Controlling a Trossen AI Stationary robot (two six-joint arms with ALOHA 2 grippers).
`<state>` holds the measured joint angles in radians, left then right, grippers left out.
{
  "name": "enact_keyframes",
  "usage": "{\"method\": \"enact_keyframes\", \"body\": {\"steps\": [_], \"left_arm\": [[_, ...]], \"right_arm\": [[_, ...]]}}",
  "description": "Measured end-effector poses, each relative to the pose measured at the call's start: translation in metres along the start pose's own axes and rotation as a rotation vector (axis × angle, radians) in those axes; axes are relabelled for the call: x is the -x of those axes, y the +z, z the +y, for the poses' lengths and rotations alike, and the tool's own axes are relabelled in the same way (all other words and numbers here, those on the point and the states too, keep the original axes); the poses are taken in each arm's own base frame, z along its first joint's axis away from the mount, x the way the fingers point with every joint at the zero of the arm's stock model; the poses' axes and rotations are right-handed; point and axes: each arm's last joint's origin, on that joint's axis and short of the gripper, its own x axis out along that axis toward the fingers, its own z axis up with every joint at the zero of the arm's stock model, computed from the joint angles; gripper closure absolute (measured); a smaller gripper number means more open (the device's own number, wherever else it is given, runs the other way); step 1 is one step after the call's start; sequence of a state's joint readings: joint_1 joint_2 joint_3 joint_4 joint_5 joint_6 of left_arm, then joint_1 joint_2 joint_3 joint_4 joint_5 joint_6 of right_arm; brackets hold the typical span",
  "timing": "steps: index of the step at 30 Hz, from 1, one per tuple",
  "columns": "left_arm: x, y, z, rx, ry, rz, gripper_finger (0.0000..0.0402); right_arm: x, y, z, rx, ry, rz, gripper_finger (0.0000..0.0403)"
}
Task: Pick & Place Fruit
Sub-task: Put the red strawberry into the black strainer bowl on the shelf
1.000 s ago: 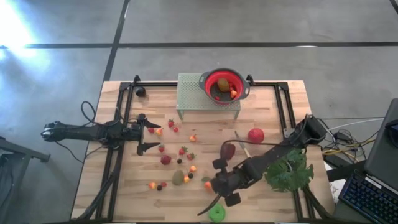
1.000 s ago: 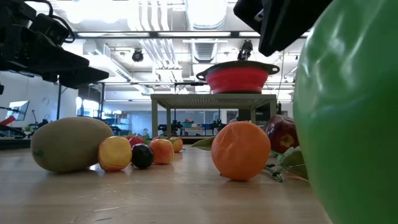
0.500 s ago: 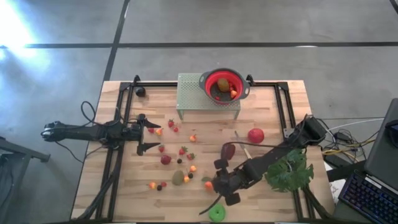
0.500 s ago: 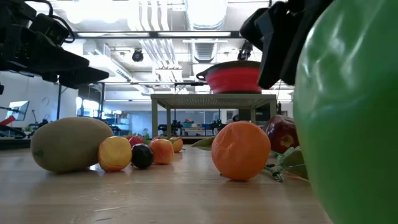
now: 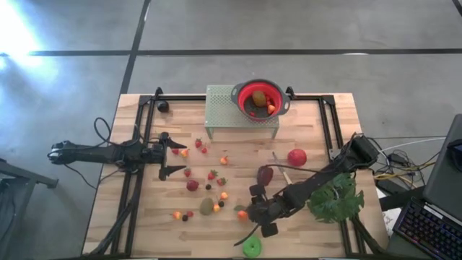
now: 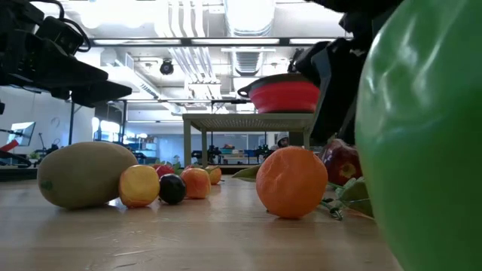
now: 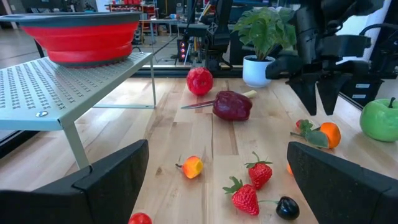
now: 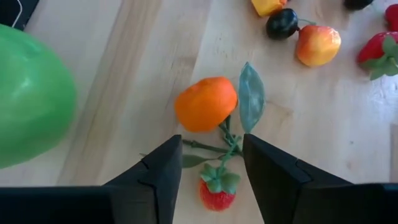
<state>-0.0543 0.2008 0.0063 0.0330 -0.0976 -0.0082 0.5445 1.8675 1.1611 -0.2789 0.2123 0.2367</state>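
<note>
Orange fruit lies just ahead of the right claw, whose fingers are parted and empty (approach step, I judge); next: lower, straddle, close.

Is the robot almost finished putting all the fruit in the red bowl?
Not nearly. The red bowl holds only a few pieces. The right gripper hangs open over an orange and holds nothing. The left gripper waits open. Strawberries, the green apple and the kiwi still lie on the table.
</note>
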Motion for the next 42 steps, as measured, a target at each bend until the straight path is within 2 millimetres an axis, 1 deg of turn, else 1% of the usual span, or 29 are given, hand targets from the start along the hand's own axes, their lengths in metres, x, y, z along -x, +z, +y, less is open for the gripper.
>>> {"method": "enact_keyframes", "body": {"steps": [8, 19, 24, 33, 42], "left_arm": [[0.000, 0.000, 0.000, 0.000, 0.000, 0.000, 0.0014], [0.000, 0.000, 0.000, 0.000, 0.000, 0.000, 0.0014], [0.000, 0.000, 0.000, 0.000, 0.000, 0.000, 0.0014], [0.000, 0.000, 0.000, 0.000, 0.001, 0.000, 0.0014], [0.000, 0.000, 0.000, 0.000, 0.000, 0.000, 0.0014]], "right_arm": [[-0.012, -0.018, -0.006, -0.027, 0.003, -0.040, 0.0271], [-0.021, -0.034, -0.015, -0.082, -0.002, -0.057, 0.0311], [-0.021, -0.034, -0.016, -0.085, -0.004, -0.058, 0.0335], [-0.021, -0.035, -0.017, -0.086, 0.000, -0.054, 0.0391], [-0.021, -0.035, -0.016, -0.086, 0.002, -0.053, 0.0394]]}}
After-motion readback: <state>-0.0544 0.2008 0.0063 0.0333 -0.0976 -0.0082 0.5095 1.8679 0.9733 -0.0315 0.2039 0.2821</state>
